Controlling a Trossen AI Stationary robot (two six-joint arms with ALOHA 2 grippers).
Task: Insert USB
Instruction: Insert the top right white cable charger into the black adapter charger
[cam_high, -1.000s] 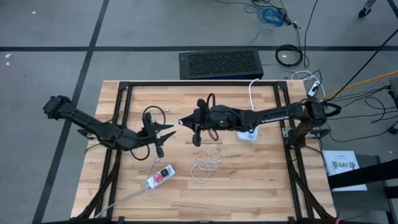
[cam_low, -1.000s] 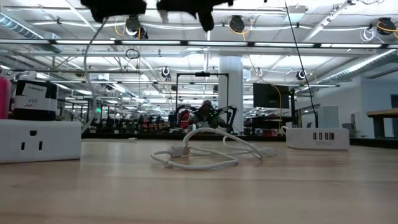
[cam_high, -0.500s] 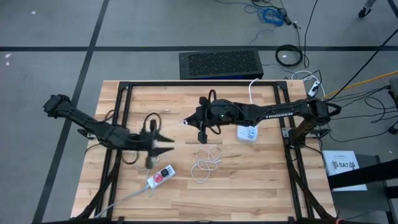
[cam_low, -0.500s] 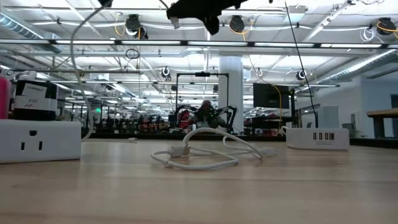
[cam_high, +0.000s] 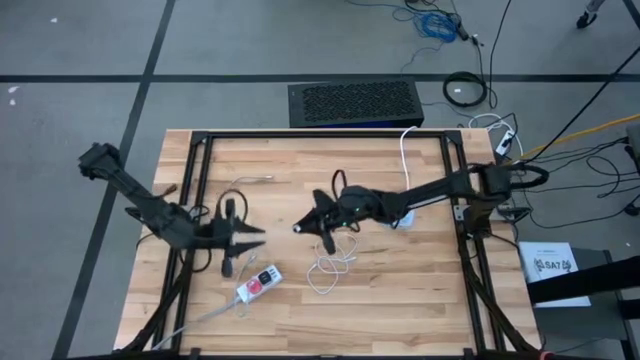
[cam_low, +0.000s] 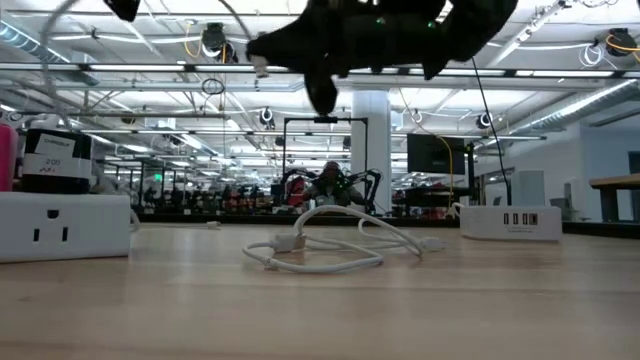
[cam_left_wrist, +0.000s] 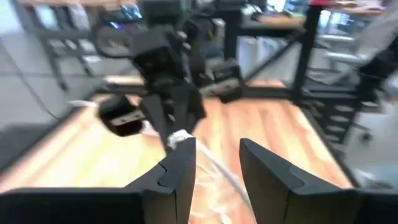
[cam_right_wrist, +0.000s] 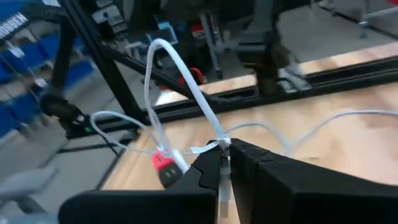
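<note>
As right pincer (cam_high: 300, 228), clamped on white cable (cam_right_wrist: 186, 93), lowered, left pincer (cam_high: 262, 235) retreated, apart.

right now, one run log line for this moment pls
task: insert usb | right claw: shut on white cable, raised over table | left claw: open, above power strip | usb hub: nothing plugged yet

Bright overhead ceiling lights, soft shadows on the table; both wrist views are motion-blurred.
</note>
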